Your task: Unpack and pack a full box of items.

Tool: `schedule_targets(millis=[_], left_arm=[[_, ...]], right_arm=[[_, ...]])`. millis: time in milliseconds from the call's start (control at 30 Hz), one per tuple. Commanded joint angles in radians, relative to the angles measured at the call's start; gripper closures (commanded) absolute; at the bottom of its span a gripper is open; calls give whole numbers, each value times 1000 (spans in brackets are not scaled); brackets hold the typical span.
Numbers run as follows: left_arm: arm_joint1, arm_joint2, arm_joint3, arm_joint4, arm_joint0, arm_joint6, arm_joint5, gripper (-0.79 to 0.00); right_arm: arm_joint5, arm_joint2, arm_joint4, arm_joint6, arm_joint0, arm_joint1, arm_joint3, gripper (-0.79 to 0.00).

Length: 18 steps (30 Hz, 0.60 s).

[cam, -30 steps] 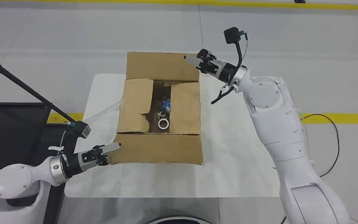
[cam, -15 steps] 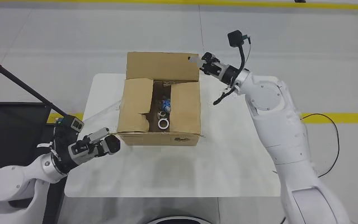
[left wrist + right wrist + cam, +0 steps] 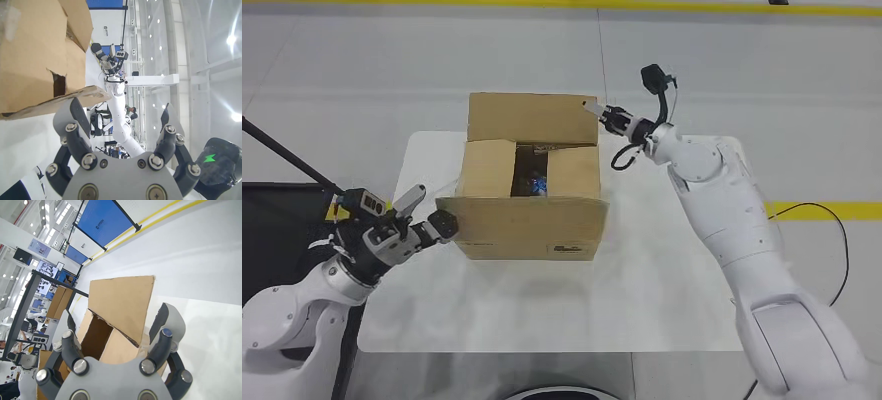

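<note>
The cardboard box (image 3: 577, 175) is set in the middle of the white counter (image 3: 662, 290), its opening turned upward and its walls square to the counter's edges. Two inner flaps are laid nearly flat over the top, and the narrow gap left between them runs from the robot's side toward the far side. A blue item (image 3: 538, 184) can be made out in that gap; the rest of the contents cannot be told. The far flap (image 3: 527, 117) is folded outward, while the near flap (image 3: 527, 228) is stood up. The right tool (image 3: 115, 308) is held at the right corner of the far flap, with fingers spread wide to either side of the cardboard and not clamped on it. The left tool (image 3: 121, 106) is placed at the left corner of the near flap, its fingers likewise wide apart, with one finger (image 3: 79, 115) against the flap's edge and nothing gripped.
</note>
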Motion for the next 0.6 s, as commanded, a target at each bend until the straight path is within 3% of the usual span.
schedule_targets(millis=[0, 333, 567], left_arm=[[0, 18, 1, 32, -9, 37, 6, -785], [-4, 100, 46, 109, -62, 154, 28, -785], [-6, 138, 55, 173, -79, 194, 18, -785]], right_arm=[[-10, -11, 18, -2, 15, -11, 46, -785], [-105, -40, 135, 58, 84, -68, 238, -785], [-206, -19, 256, 176, 111, -91, 303, -785]])
